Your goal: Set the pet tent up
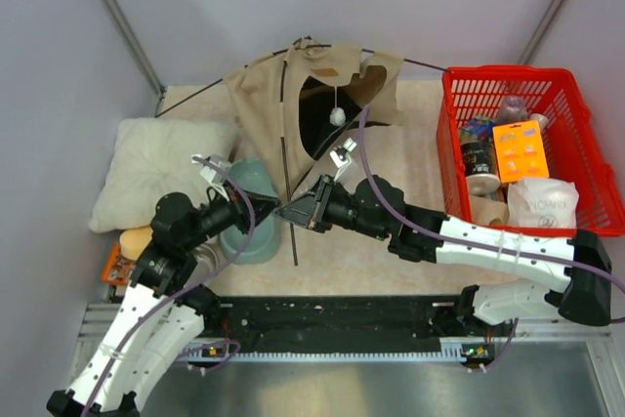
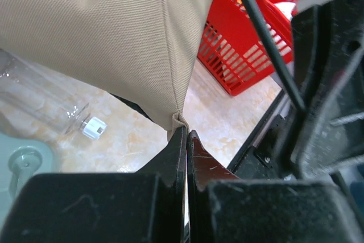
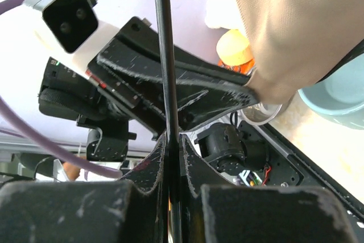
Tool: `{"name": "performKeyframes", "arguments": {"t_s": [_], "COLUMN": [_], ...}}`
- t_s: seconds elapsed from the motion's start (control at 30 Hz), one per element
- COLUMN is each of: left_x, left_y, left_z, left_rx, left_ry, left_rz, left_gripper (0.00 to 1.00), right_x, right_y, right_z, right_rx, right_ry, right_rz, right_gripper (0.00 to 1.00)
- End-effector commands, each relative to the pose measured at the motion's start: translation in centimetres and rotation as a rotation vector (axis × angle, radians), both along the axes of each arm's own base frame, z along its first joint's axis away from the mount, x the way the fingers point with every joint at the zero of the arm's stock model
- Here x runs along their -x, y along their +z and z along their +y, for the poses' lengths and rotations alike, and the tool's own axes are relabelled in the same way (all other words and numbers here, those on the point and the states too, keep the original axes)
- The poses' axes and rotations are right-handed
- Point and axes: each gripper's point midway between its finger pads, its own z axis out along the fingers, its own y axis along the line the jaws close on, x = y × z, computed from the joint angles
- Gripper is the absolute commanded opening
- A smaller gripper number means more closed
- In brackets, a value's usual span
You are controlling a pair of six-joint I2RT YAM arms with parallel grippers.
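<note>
Half done, seemingly: the tent [image 1: 283, 104] sags by the far edge of the bench [image 1: 376, 271]; the left pincer [image 2: 186, 136] pinches its corner, the right pincer [image 3: 172, 140] a pole [image 3: 164, 55] not yet seated.

Cream pillow [image 1: 156, 168] left; teal bowl [image 1: 256, 241] beside it; red basket [image 1: 510, 72] right, holding bottles, packets.

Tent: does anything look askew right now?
Yes. The tent is slumped and crumpled, not a pyramid; black poles stick out past its fabric on both sides. The left hand pinches a fabric corner, the right hand a pole.
</note>
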Motion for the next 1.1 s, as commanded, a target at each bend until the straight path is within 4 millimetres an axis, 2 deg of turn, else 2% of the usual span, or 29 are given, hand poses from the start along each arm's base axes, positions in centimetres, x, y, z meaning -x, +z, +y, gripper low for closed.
{"name": "performKeyframes", "arguments": {"t_s": [0.0, 0.2, 0.37, 0.5, 0.6, 0.73, 0.87, 1.07], "left_x": [-1.1, -3.2, -4.9, -6.1, -6.6, -7.0, -7.6, -7.5], "left_y": [1.0, -0.2, -0.6, -0.7, -1.2, -2.2, -3.3, -2.9], "left_z": [-0.4, -0.8, -1.3, -1.7, -1.7, -1.3, -0.8, -1.3], "left_rx": [0.052, 0.025, 0.0, -0.012, -0.025, -0.024, 0.021, 0.176], "left_ry": [0.038, 0.07, 0.085, 0.088, 0.096, 0.136, 0.188, 0.169], "left_rz": [0.036, 0.087, 0.109, 0.117, 0.12, 0.106, 0.077, -0.002], "left_gripper": [0.0, 0.0, 0.02, 0.14, 0.3, 0.45, 0.51, 0.56], "right_x": [-3.6, -3.3, -3.2, -3.8, -4.3, -4.5, -4.5, -4.5], "right_y": [1.9, 0.7, 0.7, 1.2, 1.8, 2.3, 3.1, 5.0], "right_z": [-1.6, -1.9, -1.8, -1.7, -1.5, -1.3, -1.5, -1.3], "right_rx": [-0.092, -0.076, -0.088, -0.103, -0.109, -0.12, -0.165, -0.24], "right_ry": [-0.169, -0.167, -0.161, -0.187, -0.2, -0.202, -0.211, -0.213], "right_rz": [0.048, 0.101, 0.101, 0.09, 0.072, 0.072, 0.108, 0.165], "right_gripper": [0.0, 0.0, 0.0, 0.0, 0.0, 0.0, 0.0, 0.0]}}
